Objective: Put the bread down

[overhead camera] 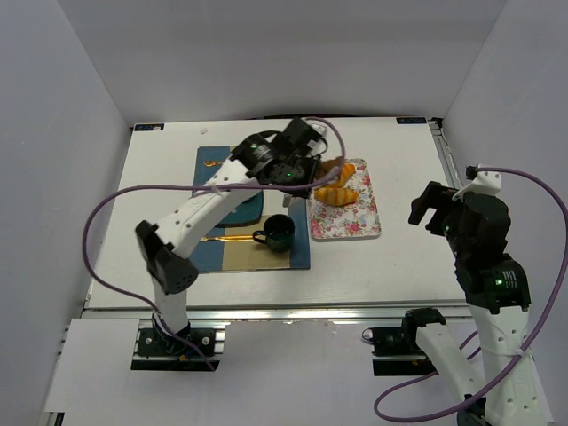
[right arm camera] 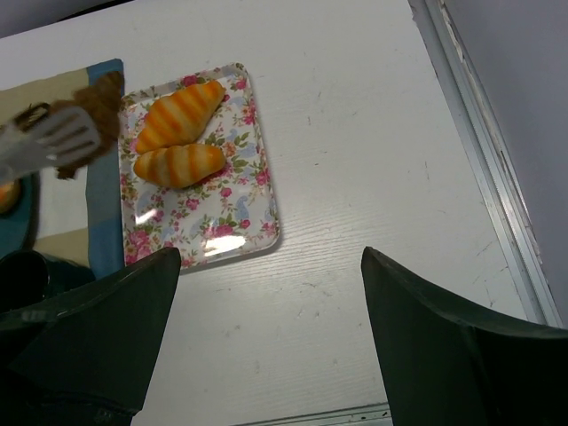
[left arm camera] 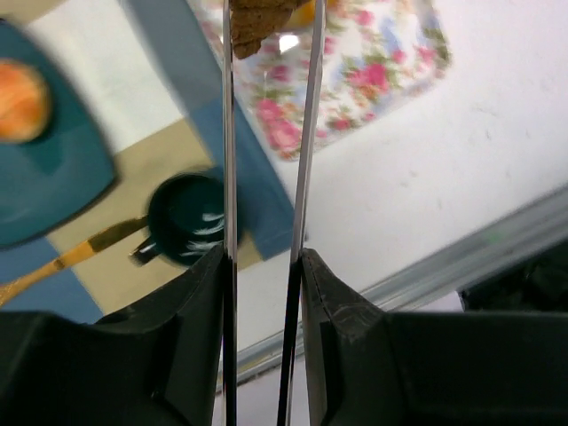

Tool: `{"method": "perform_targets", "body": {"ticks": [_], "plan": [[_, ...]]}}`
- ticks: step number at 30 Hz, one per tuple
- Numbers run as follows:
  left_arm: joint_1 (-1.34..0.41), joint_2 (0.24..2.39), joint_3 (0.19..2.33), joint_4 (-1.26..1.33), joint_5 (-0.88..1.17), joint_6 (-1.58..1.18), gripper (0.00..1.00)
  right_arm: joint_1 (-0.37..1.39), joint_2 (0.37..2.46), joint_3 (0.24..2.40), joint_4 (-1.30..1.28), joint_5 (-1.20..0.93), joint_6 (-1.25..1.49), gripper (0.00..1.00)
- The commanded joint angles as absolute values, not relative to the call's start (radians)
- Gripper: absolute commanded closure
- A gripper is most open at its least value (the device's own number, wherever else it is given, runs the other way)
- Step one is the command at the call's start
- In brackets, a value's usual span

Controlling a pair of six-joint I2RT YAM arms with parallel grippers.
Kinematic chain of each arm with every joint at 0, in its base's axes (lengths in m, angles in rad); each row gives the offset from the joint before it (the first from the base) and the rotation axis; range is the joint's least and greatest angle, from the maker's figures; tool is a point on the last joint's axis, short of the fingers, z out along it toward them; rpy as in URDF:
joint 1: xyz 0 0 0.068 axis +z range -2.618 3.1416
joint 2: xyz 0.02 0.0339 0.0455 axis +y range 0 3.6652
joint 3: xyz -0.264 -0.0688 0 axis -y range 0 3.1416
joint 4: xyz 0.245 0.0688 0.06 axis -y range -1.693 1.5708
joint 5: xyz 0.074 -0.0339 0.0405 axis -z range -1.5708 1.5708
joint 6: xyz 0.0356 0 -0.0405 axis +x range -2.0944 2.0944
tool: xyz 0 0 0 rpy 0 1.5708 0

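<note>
Brown and rough-crusted, the bread [left arm camera: 260, 25] sits pinched between the two long thin blades of my left pincer [overhead camera: 311, 170], which are drawn in close with only that narrow piece between them. The blur makes it hard to say more than that it looks like a torn chunk. From the right wrist view it hangs over the far left corner of the flowered tray [right arm camera: 232, 232], just where the tray meets the blue mat [left arm camera: 257, 177]. Two orange-striped rolls [right arm camera: 177, 106] lie side by side on the tray's far half, touching or nearly so, and its near half is bare. On the mat, left of the tray, stands a dark green mug [left arm camera: 186, 217] with a golden knife [left arm camera: 53, 262] beside it, its tip near the mug's handle. Beyond them is a teal plate [left arm camera: 53, 177] carrying something round and orange [left arm camera: 18, 99]. My right pincer [right arm camera: 271, 262] hovers over the bare white worktop [right arm camera: 373, 160] to the right of the tray, well apart from it, with its dark fingers spread wide and nothing between them.
</note>
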State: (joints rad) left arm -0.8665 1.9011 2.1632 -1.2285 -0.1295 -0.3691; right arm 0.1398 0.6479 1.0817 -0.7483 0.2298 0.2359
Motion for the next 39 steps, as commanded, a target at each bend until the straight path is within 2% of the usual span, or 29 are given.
{"method": "perform_targets", "body": {"ticks": [1,5,8,15,21,26,30,35,39], "plan": [[-0.789,1.682,2.032,-1.177,-0.288,-0.494,0.65,0.143,0.658,1.075,-0.684,0.213,0.238,0.11],[-0.649,1.493,1.745,-1.114,-0.372,-0.632,0.65,0.143,0.666,1.071,-0.672,0.199,0.239,0.11],[-0.592,1.381,1.633,-1.104,-0.443,-0.675,0.64,0.141,0.67,1.066,-0.666,0.195,0.238,0.11],[-0.551,1.307,1.467,-1.109,-0.482,-0.706,0.62,0.143,0.676,1.057,-0.655,0.181,0.238,0.11],[-0.525,1.282,1.295,-1.013,-0.45,-0.707,0.6,0.143,0.672,1.055,-0.66,0.181,0.232,0.11],[-0.512,1.311,1.269,-0.96,-0.44,-0.689,0.59,0.143,0.666,1.054,-0.669,0.184,0.232,0.11],[-0.505,1.341,1.278,-0.948,-0.417,-0.67,0.5,0.141,0.661,1.052,-0.673,0.19,0.229,0.11],[-0.502,1.351,1.266,-0.942,-0.39,-0.672,0.48,0.143,0.661,1.049,-0.67,0.193,0.227,0.11],[-0.5,1.351,1.262,-0.953,-0.393,-0.676,0.42,0.141,0.666,1.049,-0.664,0.193,0.227,0.11]]}}
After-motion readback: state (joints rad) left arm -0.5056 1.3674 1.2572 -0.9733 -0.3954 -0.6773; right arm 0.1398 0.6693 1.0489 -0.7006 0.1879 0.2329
